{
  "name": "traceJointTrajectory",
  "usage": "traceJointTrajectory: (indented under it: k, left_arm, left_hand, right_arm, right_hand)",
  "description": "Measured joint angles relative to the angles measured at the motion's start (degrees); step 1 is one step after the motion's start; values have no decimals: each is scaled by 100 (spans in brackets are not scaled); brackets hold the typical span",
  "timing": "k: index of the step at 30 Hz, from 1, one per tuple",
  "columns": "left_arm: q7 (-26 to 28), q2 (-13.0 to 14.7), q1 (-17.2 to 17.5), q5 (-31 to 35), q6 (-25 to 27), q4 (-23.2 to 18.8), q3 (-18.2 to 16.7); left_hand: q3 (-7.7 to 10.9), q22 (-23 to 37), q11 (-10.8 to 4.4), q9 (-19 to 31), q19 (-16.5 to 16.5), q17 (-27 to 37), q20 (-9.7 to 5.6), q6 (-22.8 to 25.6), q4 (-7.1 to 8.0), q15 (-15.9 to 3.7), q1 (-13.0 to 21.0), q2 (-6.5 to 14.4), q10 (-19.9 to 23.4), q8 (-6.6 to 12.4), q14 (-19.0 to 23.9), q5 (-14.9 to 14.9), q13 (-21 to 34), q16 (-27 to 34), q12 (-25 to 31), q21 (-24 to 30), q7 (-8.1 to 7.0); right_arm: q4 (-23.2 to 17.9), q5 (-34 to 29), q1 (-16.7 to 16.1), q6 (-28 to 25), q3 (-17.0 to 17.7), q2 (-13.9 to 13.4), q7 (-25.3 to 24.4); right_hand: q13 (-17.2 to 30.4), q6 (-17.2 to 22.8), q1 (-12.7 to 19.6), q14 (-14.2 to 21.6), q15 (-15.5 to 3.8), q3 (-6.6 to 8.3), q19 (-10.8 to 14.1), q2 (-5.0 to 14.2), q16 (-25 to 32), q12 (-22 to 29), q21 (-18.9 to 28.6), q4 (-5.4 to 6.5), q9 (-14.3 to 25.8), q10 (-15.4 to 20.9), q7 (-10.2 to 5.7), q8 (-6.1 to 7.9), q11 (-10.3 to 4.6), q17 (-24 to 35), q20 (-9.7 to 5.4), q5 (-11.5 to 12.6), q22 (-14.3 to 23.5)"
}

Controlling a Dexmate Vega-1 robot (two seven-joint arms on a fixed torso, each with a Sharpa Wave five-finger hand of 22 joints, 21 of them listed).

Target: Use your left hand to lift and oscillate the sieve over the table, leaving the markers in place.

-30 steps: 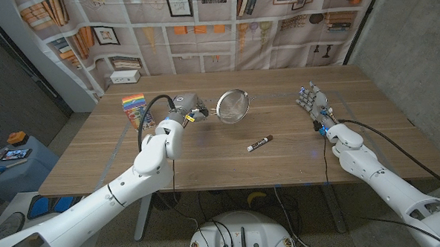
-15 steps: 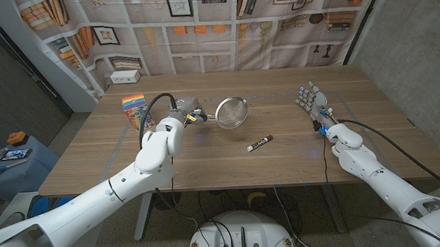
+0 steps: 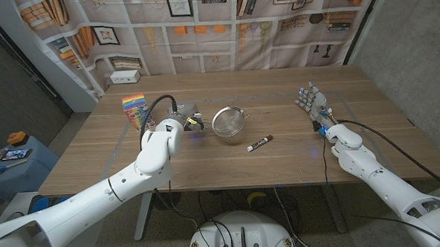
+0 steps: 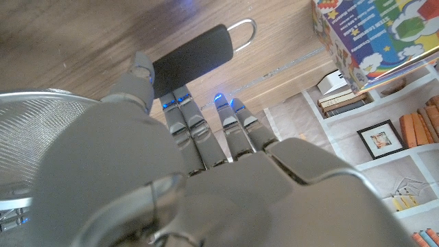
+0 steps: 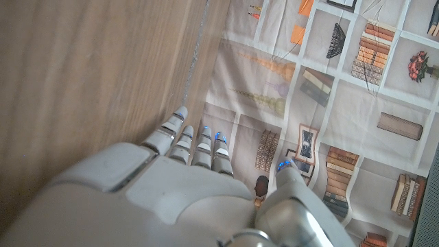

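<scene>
We see the left hand (image 3: 190, 119) out over the middle of the wooden table (image 3: 281, 154), its thumb and two fingertips closed on the black handle of the sieve (image 3: 229, 121). In the left wrist view the thumb and the tips of two fingers (image 4: 188, 123) pinch that handle (image 4: 192, 60), which ends in a small wire loop, and the mesh bowl of the sieve (image 4: 34, 151) shows at the side of the hand. In the head view the bowl hangs just to the robot's right of the hand, its round rim tilted so that we look partly into the mesh. Whether it is clear of the table or touching it we cannot tell from here.

A single black marker (image 3: 259, 143) with a white label lies on the wood near the sieve, a little nearer the robot and further to its right — apart from the bowl, not touching it. A rainbow-coloured box (image 3: 134, 106) stands at the robot's left, beyond the left hand; the left wrist view shows its bright printed side (image 4: 377, 34).

The right hand (image 3: 313, 103) waits well off on the right side of the table, holding nothing — its fingers (image 5: 195, 140) reach out straight and close together over the wood.
</scene>
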Motion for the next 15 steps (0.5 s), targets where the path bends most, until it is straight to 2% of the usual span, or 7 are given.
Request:
traceJointTrajectory:
  k: [15]
  left_arm:
    - [-1087, -161, -208, 667, 116, 190, 130]
  left_hand:
    - [-15, 0, 0, 3, -52, 0, 11, 0, -15, 0, 0, 0, 0, 1, 0, -2, 2, 0, -1, 0, 0]
  right_arm:
    - [56, 9, 21, 0, -10, 32, 16]
  right_hand:
    - [0, 0, 0, 0, 0, 0, 0, 0, 0, 0, 0, 0, 0, 0, 0, 0, 0, 0, 0, 0, 0]
